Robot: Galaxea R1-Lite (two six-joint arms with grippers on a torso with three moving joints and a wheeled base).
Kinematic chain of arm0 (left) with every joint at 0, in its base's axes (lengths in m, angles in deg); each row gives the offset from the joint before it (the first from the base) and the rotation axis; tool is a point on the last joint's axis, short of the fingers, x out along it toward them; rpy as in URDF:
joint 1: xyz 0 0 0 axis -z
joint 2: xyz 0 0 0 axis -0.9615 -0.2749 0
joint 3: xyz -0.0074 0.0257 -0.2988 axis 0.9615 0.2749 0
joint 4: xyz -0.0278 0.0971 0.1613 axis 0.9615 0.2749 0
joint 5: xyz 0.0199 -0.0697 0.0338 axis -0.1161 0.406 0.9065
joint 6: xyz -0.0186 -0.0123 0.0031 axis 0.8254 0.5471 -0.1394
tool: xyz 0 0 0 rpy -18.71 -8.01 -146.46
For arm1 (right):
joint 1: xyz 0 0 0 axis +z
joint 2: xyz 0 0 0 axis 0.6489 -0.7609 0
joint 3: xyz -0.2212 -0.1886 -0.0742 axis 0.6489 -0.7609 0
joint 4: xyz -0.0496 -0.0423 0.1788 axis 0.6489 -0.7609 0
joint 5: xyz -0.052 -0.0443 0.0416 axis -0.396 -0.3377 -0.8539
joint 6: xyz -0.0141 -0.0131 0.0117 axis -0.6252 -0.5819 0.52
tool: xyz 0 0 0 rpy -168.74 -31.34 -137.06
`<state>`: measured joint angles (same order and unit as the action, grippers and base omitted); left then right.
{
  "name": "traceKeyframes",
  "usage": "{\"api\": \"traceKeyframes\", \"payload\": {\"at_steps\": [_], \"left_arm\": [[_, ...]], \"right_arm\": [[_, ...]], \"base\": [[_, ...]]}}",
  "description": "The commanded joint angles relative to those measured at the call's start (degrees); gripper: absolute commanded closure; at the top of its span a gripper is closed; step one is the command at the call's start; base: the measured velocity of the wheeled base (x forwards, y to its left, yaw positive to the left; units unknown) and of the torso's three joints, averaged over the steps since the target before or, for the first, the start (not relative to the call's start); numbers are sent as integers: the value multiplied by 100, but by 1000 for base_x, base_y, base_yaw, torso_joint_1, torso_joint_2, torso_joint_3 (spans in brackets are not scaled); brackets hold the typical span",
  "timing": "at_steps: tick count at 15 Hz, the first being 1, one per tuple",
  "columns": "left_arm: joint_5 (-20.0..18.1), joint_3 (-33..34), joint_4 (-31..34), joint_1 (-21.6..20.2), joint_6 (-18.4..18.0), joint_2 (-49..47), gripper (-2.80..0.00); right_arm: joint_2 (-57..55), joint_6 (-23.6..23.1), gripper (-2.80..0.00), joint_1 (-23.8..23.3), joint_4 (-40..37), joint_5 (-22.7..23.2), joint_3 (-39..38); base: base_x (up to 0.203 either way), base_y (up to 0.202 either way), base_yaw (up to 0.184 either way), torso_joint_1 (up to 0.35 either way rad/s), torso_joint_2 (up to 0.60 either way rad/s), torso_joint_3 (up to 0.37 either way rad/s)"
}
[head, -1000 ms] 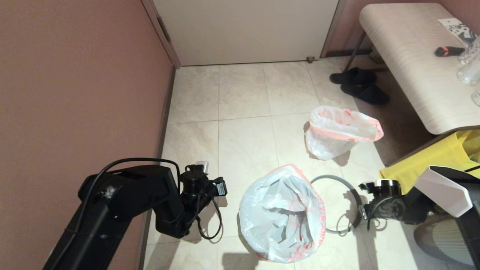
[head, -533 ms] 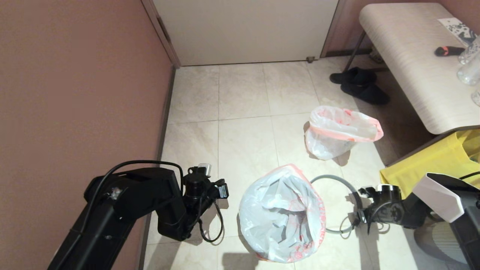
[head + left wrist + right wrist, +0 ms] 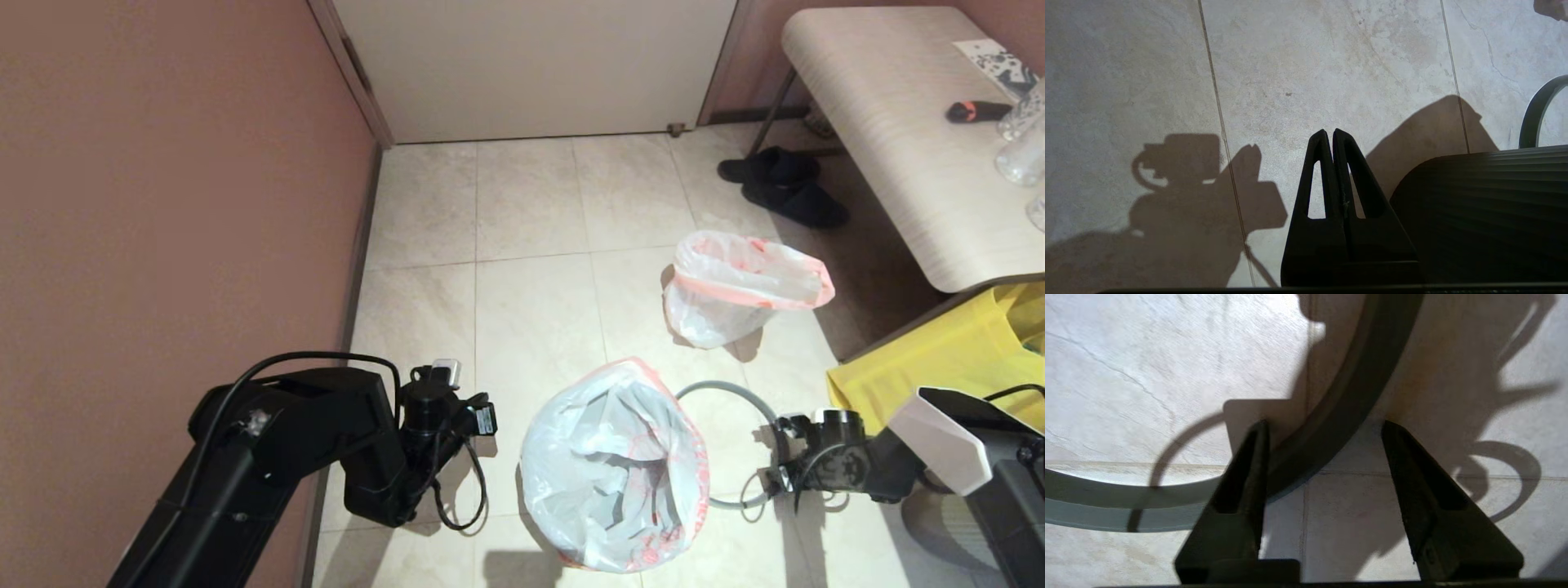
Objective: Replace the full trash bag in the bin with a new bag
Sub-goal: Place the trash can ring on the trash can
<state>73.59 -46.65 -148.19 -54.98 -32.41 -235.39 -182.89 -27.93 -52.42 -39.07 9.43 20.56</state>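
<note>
The new bag (image 3: 612,465), limp and wrinkled with a pink-red rim, lines the bin and hides it in the head view. The bin's black ribbed wall (image 3: 1486,212) shows in the left wrist view. Its grey ring (image 3: 722,385) lies on the floor just right of the bin. My right gripper (image 3: 1325,424) is open and low over the ring's right side, and the ring's band (image 3: 1347,396) runs between its fingers. The full trash bag (image 3: 739,290) stands on the floor farther back. My left gripper (image 3: 1329,132) is shut on nothing, left of the bin.
A brown wall (image 3: 163,204) closes the left side and a white door (image 3: 531,65) the back. Black slippers (image 3: 784,188) lie beside a pale bench (image 3: 898,122) at the back right. A big yellow bag (image 3: 947,343) sits behind my right arm.
My right gripper has sunk toward the floor and edged left, onto the grey ring's right side. The left arm has shifted only slightly. The bags and the ring have not moved.
</note>
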Motion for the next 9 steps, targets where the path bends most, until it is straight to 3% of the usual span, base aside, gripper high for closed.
{"api": "traceKeyframes", "payload": {"at_steps": [1, 5, 9], "left_arm": [[4, -1, -41, 1, 7, -13, 0], [4, -9, -41, 1, 7, -13, 0], [4, -9, -41, 1, 7, -13, 0]], "right_arm": [[-293, -12, 0, -8, -210, 8, 256], [-197, -41, 0, -9, -251, 8, 203], [448, -130, 0, -6, -269, 16, -316]], "base": [[0, 0, 0, 0, 0, 0], [0, 0, 0, 0, 0, 0], [0, 0, 0, 0, 0, 0]]}}
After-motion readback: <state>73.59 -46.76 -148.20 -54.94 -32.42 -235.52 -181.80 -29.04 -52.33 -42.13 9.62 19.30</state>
